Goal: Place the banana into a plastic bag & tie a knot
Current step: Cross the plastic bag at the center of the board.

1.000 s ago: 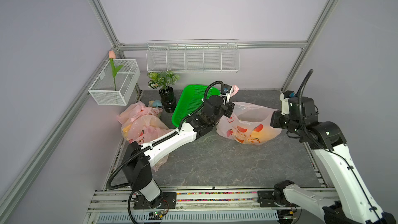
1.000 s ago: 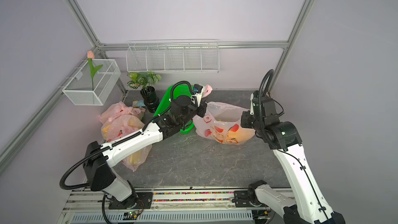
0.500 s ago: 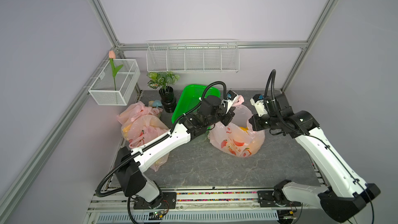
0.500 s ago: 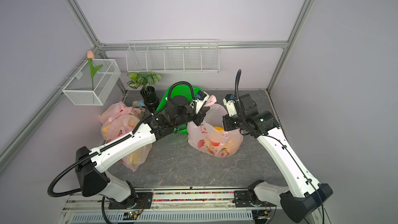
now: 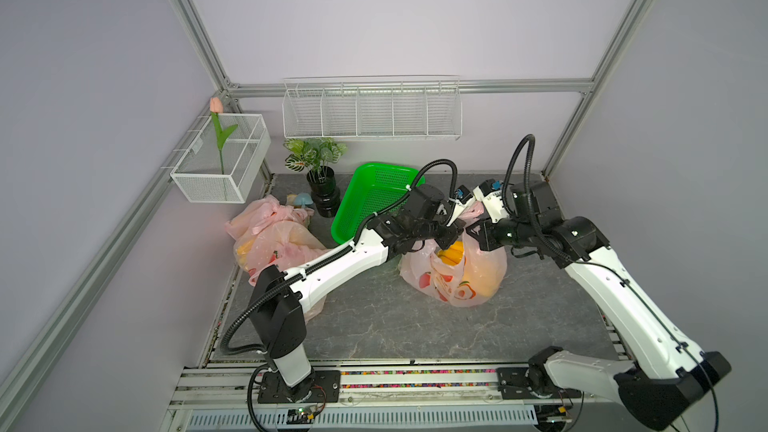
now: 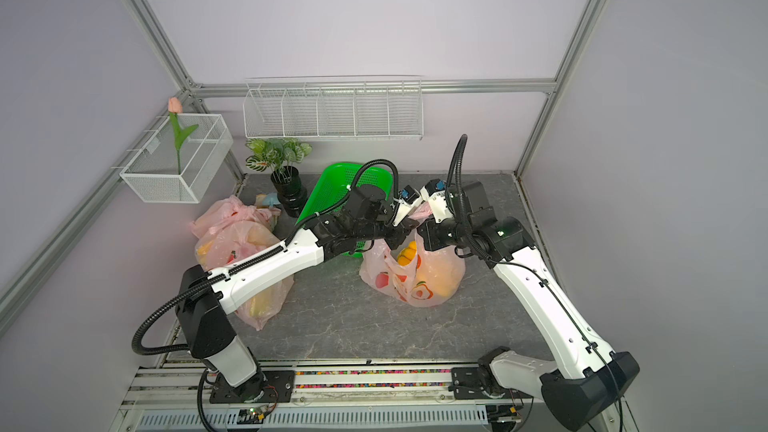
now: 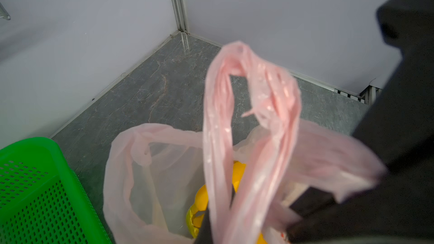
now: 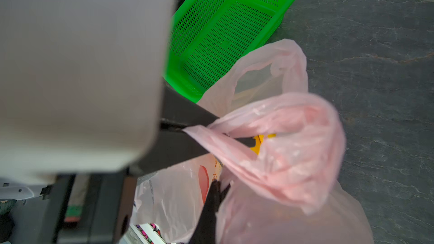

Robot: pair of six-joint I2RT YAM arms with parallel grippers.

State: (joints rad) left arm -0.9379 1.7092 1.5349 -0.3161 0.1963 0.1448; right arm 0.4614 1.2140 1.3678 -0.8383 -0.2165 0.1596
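Note:
A pink plastic bag [image 5: 457, 284] [image 6: 415, 280] with red fruit prints sits right of the table's middle, and the yellow banana [image 5: 453, 253] [image 6: 407, 253] shows in its mouth. My left gripper [image 5: 452, 229] [image 6: 404, 229] and right gripper [image 5: 478, 235] [image 6: 427, 235] meet just above that mouth, almost touching. Each is shut on one handle of the bag. In the left wrist view a handle loop [image 7: 234, 113] rises from my left gripper [image 7: 231, 195], with the banana [image 7: 202, 198] below. In the right wrist view my right gripper [image 8: 216, 190] pinches bunched pink film beside the banana [image 8: 263, 142].
A green perforated basket [image 5: 374, 197] [image 8: 225, 31] leans just behind my left forearm. Filled pink bags [image 5: 270, 238] lie at the left edge. A potted plant [image 5: 322, 193] stands at the back, and wire baskets [image 5: 370, 114] hang on the walls.
The right arm has swung left and the two grippers have come together over the bag. The bag, stretched wide before, is now bunched, narrower and drawn nearer.

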